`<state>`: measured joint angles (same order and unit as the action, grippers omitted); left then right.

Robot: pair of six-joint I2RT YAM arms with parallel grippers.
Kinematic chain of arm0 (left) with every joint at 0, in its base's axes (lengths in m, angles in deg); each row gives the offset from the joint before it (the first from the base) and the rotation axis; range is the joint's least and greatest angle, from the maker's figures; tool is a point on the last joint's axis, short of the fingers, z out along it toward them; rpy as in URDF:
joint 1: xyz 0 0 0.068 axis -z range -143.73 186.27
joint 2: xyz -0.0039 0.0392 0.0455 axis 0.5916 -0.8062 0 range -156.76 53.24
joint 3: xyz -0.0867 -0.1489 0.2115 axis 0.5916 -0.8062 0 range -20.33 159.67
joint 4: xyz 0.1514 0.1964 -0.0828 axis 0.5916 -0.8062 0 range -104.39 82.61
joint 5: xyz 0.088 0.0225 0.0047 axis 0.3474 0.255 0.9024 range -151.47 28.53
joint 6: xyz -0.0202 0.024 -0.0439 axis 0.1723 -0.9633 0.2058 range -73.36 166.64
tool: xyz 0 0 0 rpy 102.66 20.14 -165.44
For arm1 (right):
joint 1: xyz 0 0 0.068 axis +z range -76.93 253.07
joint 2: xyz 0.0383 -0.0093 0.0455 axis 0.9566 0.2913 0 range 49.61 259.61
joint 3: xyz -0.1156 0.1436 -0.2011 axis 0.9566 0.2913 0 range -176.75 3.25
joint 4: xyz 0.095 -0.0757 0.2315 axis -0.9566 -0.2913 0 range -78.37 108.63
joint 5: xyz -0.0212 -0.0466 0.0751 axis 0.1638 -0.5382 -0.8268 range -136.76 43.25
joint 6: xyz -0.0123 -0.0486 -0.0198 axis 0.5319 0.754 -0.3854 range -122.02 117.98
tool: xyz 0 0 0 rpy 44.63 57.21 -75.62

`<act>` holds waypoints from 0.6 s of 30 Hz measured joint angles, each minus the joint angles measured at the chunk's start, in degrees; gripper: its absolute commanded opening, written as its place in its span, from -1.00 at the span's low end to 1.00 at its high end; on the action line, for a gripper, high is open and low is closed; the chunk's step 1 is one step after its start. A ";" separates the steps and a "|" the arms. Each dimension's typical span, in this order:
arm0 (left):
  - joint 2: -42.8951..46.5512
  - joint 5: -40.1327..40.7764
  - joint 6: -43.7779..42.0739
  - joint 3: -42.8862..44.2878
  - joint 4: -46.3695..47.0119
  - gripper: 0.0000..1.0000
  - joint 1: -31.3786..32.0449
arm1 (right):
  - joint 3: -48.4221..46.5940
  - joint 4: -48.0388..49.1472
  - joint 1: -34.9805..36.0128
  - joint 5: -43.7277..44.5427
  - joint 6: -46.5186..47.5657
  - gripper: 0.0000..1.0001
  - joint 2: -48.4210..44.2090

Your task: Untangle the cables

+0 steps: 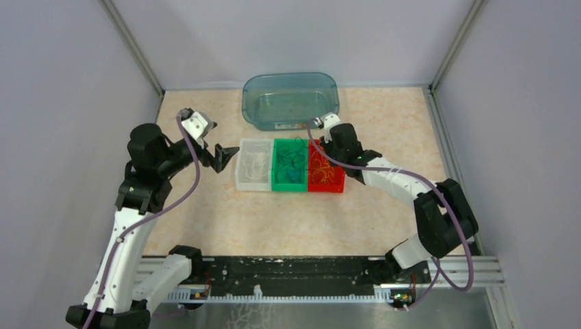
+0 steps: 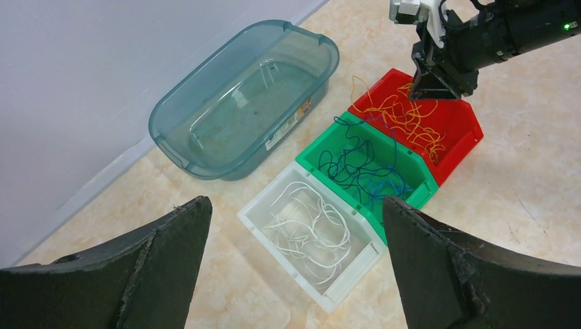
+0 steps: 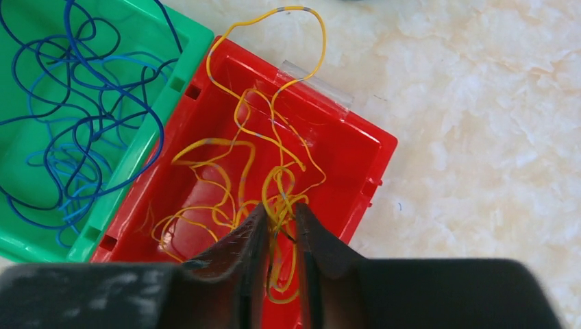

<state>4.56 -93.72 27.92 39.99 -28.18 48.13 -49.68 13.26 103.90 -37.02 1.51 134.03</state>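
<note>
The right gripper [image 3: 281,209] pinches yellow cables [image 3: 279,184] in the red bin [image 3: 342,157] at 3 o'clock. The left gripper [image 2: 293,205] hangs spread. Next, probably a release of the cables.

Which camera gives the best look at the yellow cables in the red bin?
The right wrist view: the yellow cables in the red bin show large mid-frame, the loops bunched at the fingers. The left wrist view shows them smaller; the top view only a faint tangle.

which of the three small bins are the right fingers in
The red bin, where the right fingers pinch yellow cables; the green bin and white bin are untouched.
</note>
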 measured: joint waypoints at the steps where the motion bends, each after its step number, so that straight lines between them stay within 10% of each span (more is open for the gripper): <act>1: -0.07 0.22 -0.07 -0.02 0.02 1.00 0.00 | 0.00 0.17 0.02 -0.24 -0.07 -0.30 0.42; 7: -0.96 1.18 -0.20 -0.13 0.17 1.00 0.00 | 0.02 1.53 0.02 -0.87 -0.66 0.97 0.81; 18: -7.78 1.25 1.33 -4.17 5.79 1.00 -8.04 | 5.42 4.76 -4.94 2.27 -9.16 0.98 -15.41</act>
<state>-3.22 -92.47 29.25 35.81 -22.39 40.09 -44.26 18.03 98.96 -34.74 -7.64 118.63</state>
